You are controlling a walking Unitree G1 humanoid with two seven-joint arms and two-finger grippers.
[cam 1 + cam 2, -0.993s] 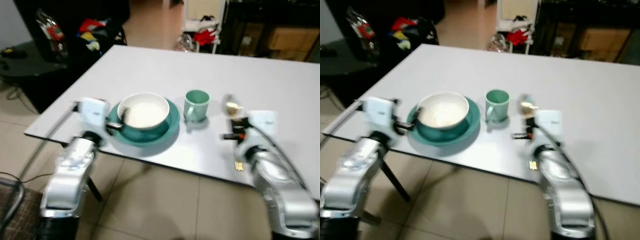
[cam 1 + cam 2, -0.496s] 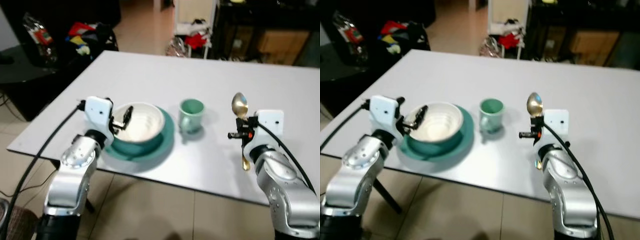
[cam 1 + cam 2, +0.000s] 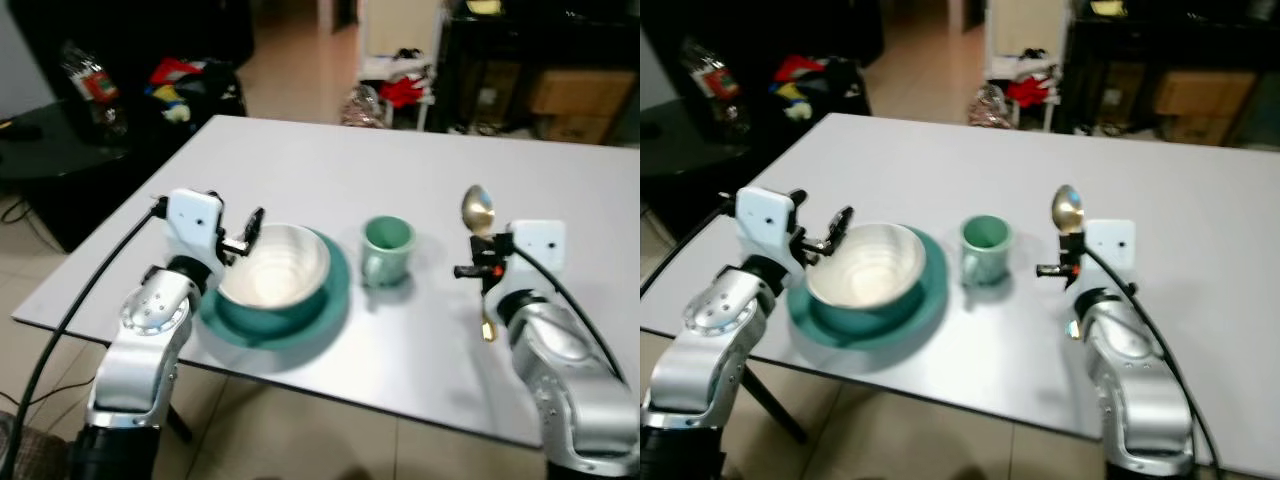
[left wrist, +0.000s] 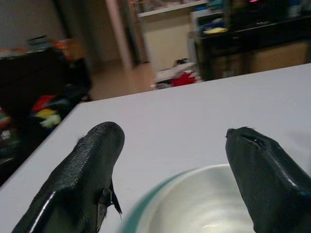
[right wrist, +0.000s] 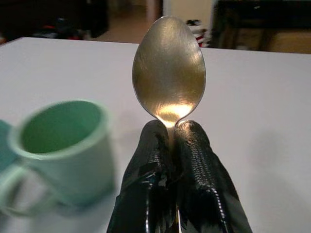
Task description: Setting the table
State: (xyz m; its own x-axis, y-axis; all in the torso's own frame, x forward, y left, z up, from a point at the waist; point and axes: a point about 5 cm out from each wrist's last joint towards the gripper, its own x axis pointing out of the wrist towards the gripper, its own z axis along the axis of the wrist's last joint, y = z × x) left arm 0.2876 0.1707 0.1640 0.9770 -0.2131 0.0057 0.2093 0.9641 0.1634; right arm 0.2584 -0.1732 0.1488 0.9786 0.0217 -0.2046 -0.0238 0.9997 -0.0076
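Left eye view: left end effector (image 3: 252,228) higher than before

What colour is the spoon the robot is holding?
Gold; the spoon shows best in the right wrist view, pinched in the right gripper.

Two silver arms w/ white wrist boxes, black cables, each pincer w/ long black fingers (image 4: 87,174).

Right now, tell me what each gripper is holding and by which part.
The right gripper pinches a gold spoon at the neck just below its bowl. The left gripper holds nothing, open over the white bowl.
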